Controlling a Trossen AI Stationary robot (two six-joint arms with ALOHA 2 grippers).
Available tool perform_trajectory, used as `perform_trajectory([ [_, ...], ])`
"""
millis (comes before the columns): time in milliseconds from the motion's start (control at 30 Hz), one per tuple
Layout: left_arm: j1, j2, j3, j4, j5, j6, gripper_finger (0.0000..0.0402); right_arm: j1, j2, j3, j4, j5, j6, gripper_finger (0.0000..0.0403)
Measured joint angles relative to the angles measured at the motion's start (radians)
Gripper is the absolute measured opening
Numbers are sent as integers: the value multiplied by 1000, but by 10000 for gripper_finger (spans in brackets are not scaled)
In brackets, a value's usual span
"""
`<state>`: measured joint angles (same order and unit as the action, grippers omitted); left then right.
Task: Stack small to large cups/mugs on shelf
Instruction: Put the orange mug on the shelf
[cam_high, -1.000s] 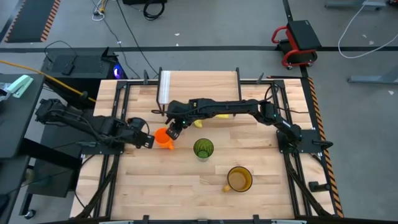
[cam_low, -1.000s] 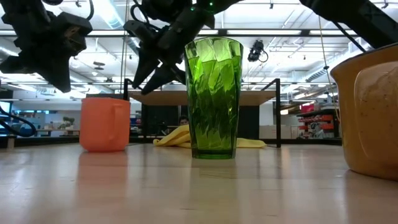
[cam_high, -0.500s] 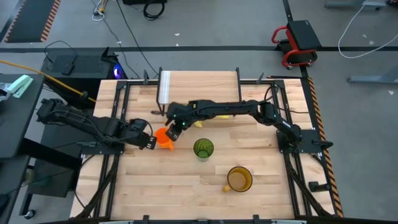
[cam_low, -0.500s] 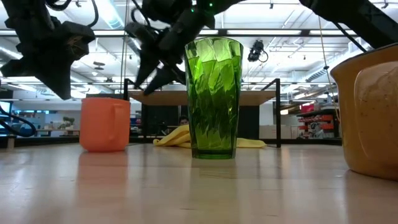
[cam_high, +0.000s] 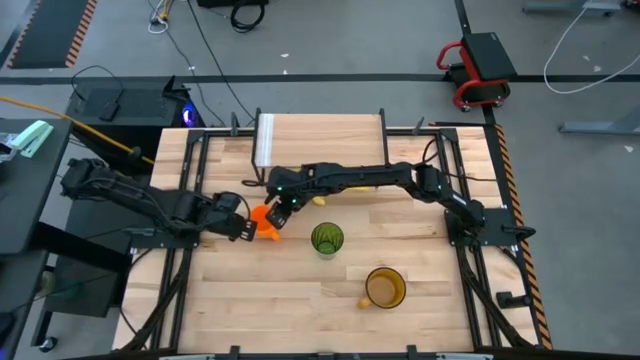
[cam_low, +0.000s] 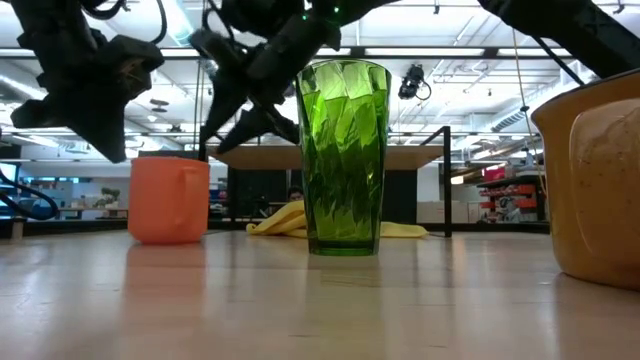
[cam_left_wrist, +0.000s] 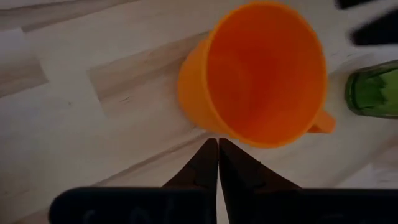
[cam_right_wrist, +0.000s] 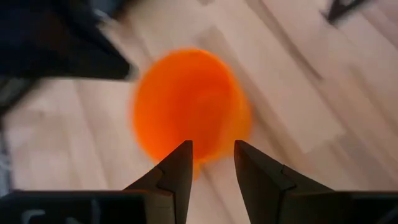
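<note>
The small orange mug (cam_high: 264, 224) stands upright on the tabletop, its handle (cam_left_wrist: 322, 122) toward the green tumbler (cam_high: 326, 239). The tumbler stands to its right, and the amber mug (cam_high: 384, 288) stands nearer the front edge. The shelf (cam_high: 325, 135) stands at the far edge with no cup on it. My left gripper (cam_left_wrist: 217, 144) is shut, its tips at the orange mug's left side by the rim. My right gripper (cam_right_wrist: 211, 149) hangs open above the mug's right side (cam_low: 218, 140), slanting down, clear of it. My left gripper's shut fingertips come slanting down from the table's left to the orange mug's outer wall just under the rim (cam_left_wrist: 211, 132). I cannot tell whether they touch it. The mug stands flat on the table.
A yellow cloth-like thing (cam_high: 320, 198) lies on the table under my right arm, in front of the shelf's black legs (cam_low: 446, 180). Black frame rails (cam_high: 190, 180) run along both table sides. Bare tabletop (cam_high: 260, 300) lies at the near left.
My left gripper, still shut, has edged toward the orange mug and a little down. The mug and the other cups have stayed where they were.
</note>
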<state>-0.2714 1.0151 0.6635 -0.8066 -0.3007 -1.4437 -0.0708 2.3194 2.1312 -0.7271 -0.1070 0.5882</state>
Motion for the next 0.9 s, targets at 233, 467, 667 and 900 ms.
perform_trajectory([
  [233,0,35,0,51,-1,0,16,-1,0,-1,-21,-1,4,125],
  [467,0,51,0,84,-1,0,24,1,0,-1,-46,6,4,125],
  [667,0,52,0,97,-3,0,18,1,0,-1,-60,35,-12,125],
  [900,0,52,0,113,-12,0,13,-7,0,-1,-65,36,-16,125],
])
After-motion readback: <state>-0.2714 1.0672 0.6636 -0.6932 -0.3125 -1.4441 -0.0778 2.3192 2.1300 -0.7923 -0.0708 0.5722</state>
